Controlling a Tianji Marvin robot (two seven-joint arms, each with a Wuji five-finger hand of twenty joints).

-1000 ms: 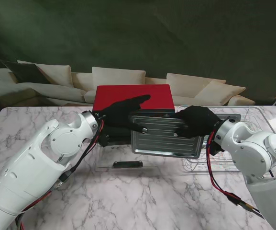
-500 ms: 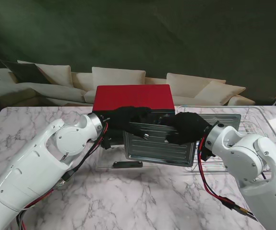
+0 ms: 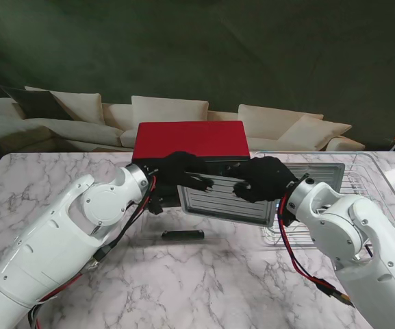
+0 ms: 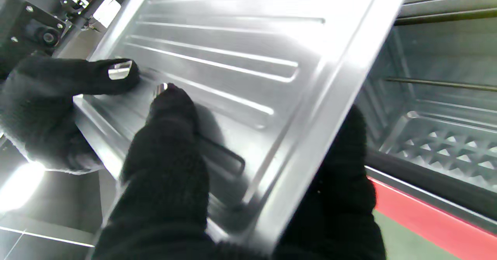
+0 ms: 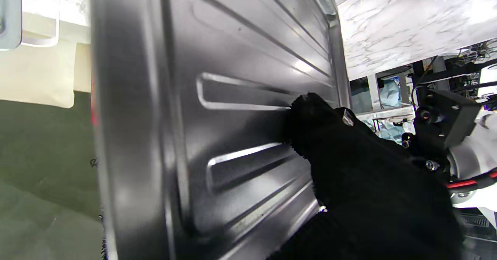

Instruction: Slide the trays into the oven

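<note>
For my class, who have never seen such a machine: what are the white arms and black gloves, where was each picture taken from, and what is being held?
It is a two-armed robot with five-fingered, gloved hands. One picture looks down from its stand; the other two come from cameras on its wrists. The left hand and right hand together grip a ribbed metal tray, held at the mouth of a red oven on a marble table. A wire rack lies to the right, and a small dark bar lies nearer to me.

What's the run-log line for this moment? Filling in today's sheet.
step: insert tray | left hand: holding | right hand: holding | oven: open
</note>
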